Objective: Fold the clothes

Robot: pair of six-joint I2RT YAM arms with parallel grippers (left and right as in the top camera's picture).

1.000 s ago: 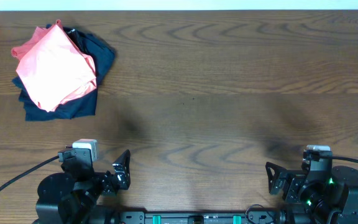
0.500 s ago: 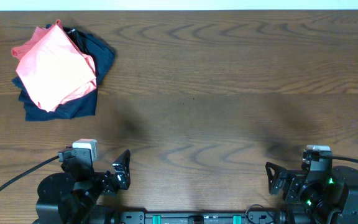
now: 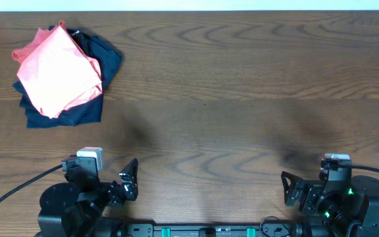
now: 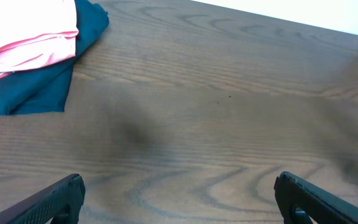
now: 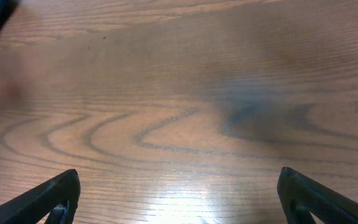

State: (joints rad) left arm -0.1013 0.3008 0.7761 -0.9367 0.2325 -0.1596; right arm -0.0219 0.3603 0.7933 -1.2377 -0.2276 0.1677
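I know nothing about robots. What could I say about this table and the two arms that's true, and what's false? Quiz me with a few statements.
1. The pink shirt lies on top of a dark navy garment. True.
2. The left end effector is gripping the pink shirt. False: it is open and empty, apart from the pile.
3. The pile sits toward the far left corner of the table. True.
4. The right end effector is shut on cloth. False: it is open, with only bare wood in front of it.
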